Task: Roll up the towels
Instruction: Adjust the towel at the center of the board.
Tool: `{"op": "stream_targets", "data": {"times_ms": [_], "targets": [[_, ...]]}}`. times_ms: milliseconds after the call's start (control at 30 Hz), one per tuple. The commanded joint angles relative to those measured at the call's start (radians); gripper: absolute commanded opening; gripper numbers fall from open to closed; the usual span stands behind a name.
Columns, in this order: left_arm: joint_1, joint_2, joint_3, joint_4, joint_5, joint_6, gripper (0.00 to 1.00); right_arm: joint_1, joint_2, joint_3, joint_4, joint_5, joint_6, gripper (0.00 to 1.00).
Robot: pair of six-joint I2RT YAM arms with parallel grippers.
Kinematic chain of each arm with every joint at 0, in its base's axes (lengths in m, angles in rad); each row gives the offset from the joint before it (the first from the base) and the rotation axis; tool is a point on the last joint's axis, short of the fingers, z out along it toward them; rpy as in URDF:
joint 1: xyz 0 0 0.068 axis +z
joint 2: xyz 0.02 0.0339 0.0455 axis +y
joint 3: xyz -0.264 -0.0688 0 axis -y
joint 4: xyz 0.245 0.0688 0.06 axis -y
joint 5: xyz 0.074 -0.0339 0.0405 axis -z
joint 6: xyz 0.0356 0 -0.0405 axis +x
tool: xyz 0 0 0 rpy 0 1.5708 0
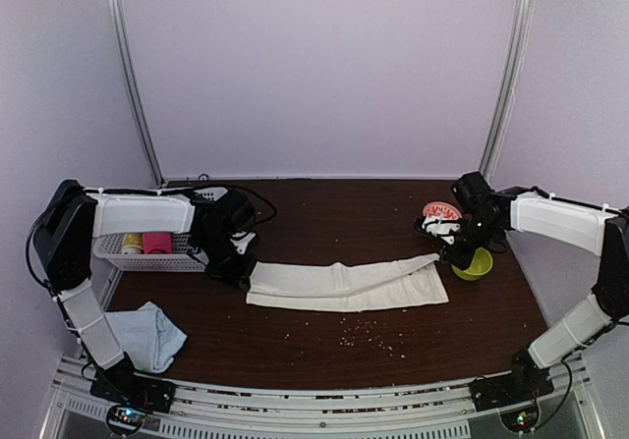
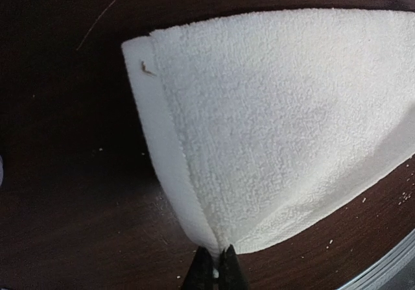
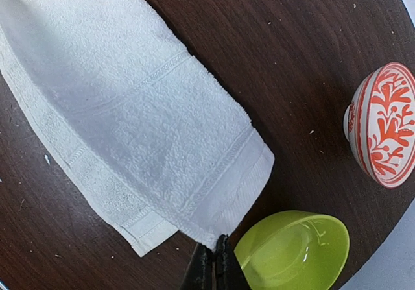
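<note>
Cream-white towel [image 1: 344,287] stretched along the counter [image 1: 324,213] between both tools, pale blue towel [image 1: 152,336] heaped to the left of the left tool [image 2: 214,265], which is clenched on one end corner, right tool [image 3: 213,259] clenched on the other corner beside the green bowl [image 3: 292,248]; best keep tension even, edges aligned, roll straight.

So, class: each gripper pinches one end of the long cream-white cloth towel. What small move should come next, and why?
Probably ease the two ends gently apart to flatten it. The left gripper and right gripper are each shut on a corner of the cream-white towel, which lies bowed and creased on the dark wooden table, so rolling now would likely go crooked.
</note>
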Motion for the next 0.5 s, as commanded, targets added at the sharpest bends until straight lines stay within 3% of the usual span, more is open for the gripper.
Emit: {"op": "stream_targets", "data": {"times_ms": [0, 467], "targets": [[0.0, -0.048, 0.04, -0.033, -0.036, 0.017, 0.0, -0.01, -0.057, 0.032, -0.014, 0.0, 0.004, 0.0], [0.0, -0.069, 0.007, -0.022, -0.02, 0.029, 0.0, -0.009, -0.147, -0.109, -0.03, -0.044, -0.066, 0.0]]}}
